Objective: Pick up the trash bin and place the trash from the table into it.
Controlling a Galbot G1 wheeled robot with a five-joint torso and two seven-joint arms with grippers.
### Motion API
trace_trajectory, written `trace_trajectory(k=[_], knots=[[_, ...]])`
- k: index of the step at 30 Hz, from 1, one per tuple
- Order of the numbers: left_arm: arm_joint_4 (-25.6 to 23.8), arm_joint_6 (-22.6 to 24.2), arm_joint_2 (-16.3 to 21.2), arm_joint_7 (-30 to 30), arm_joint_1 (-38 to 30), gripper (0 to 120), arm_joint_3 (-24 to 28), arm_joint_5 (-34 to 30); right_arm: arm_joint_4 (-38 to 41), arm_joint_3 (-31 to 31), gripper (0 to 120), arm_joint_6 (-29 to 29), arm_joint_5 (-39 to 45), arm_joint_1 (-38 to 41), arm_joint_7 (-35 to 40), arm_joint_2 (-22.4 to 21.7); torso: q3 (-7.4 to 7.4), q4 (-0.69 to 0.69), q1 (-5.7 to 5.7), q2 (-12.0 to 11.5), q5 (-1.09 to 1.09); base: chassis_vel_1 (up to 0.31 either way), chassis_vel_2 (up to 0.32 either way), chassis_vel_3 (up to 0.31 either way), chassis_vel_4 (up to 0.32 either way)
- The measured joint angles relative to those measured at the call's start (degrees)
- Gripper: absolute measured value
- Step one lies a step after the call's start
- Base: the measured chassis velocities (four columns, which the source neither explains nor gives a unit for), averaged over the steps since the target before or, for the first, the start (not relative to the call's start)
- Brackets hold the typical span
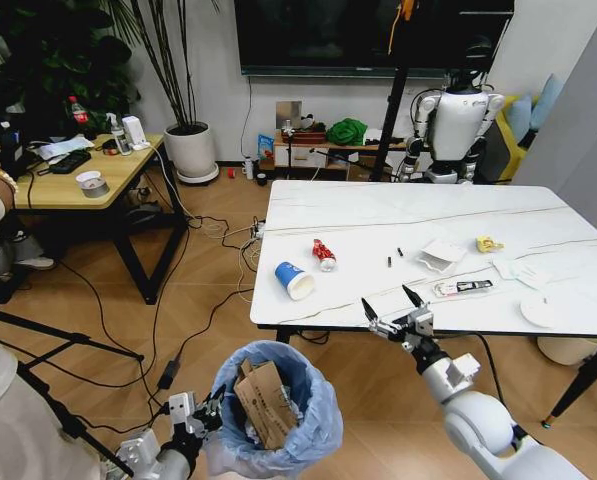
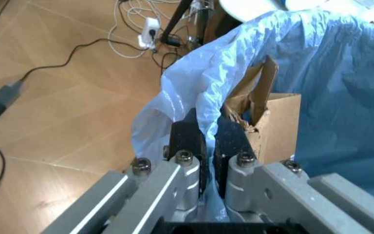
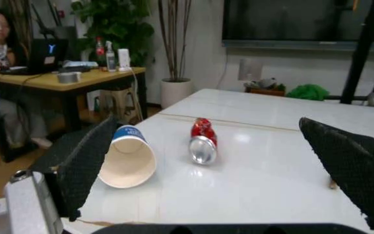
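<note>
Small round dark trash bin [image 1: 278, 415] lined with crinkled light-blue plastic bag, bottom centre of the head view, held off the wood floor [image 1: 108, 320] just below the near tabletop edge. Probably kept there so litter only has a short drop. A torn brown carton [image 1: 265, 400] is already inside, standing on end.

Left gripper [image 2: 205, 146], lower left of the head view, jaws pinched narrow on the bin's rim with the bag film caught between them; carton sits right beside the grip in the left wrist view.

White marble-look tabletop [image 1: 398, 215] fills the centre right. Litter still on it:
- blue-and-white paper cup [image 1: 294, 279] on its side, mouth toward the near edge
- crushed red can [image 1: 324, 255] just beyond it, lying flat
- crumpled white paper [image 1: 441, 255] mid-table, yellow scrap [image 1: 488, 244] further right
- flat white wrapper [image 1: 463, 288] and white round disc [image 1: 540, 311] near the right edge

Right gripper [image 1: 396, 312] hovers at the near edge, jaws spread wide, nothing in them. In the right wrist view, cup and can lie between the pads, so either looks like the next target.
</note>
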Motion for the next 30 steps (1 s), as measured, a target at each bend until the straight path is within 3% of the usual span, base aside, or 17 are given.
trace_trajectory(k=[7,10,18,22,30], knots=[[-1.10,0.00,-0.55,-0.02,1.81,0,-1.42,0.60,-5.19,-3.59,100,-0.61,3.07,6.53,-4.98,1.86,0.00,0.01,0.00,0.00,0.00,0.000,0.000,0.000,0.000],[-1.42,-0.03,-1.23,-0.02,2.91,0,-2.74,1.00,-9.79,-8.01,100,-0.61,4.51,10.94,-6.63,3.69,0.00,0.00,0.00,0.00,0.00,0.000,0.000,0.000,0.000],[-1.72,-0.07,-1.28,0.00,3.36,0,-3.75,0.93,-16.43,-15.60,100,-0.66,6.82,16.59,-7.28,7.39,0.00,0.00,0.00,0.00,-0.02,0.000,0.000,0.000,0.000],[-1.17,-0.06,-1.04,-0.17,2.74,0,-3.54,0.74,-20.45,-21.52,100,-0.70,7.45,20.64,-6.60,11.83,0.00,0.00,0.00,0.00,-0.02,0.000,0.000,0.000,0.000],[-1.15,0.00,-1.16,-0.32,2.66,0,-3.39,0.65,-24.33,-25.24,100,-0.69,8.01,26.15,-6.14,16.30,0.00,0.01,0.00,0.00,-0.02,0.000,0.000,0.000,0.000]])
